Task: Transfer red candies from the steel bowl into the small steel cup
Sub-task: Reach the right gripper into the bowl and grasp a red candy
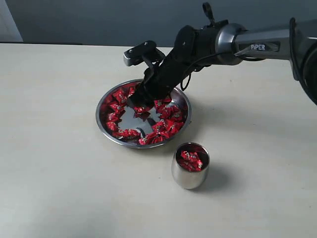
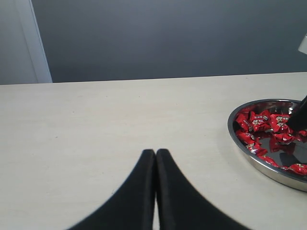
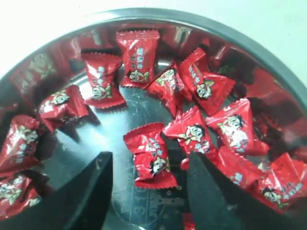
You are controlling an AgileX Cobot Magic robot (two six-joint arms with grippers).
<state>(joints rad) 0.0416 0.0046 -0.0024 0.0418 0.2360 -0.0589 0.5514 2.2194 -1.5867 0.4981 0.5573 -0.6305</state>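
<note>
I see my right gripper (image 3: 148, 191) above the steel bowl (image 1: 105, 101), fingers open over one of the red candies (image 3: 150, 154), not pinching it. More lie in the small steel cup (image 1: 189, 166) beside the bowl. My left gripper (image 2: 155, 158) sits pressed together over bare table (image 1: 54, 148).

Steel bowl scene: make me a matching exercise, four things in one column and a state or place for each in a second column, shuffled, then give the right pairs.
Things:
1. steel bowl
2. small steel cup
3. left pincer
4. right pincer

States or places:
A. shut, over bare table, away from the candies
B. open, above the bowl with no red candy between its fingers
C. wide and shallow, red candies mostly ringed around a bare middle
D. upright on the table beside the bowl, a few red candies inside

Pairs: 1-C, 2-D, 3-A, 4-B
</note>
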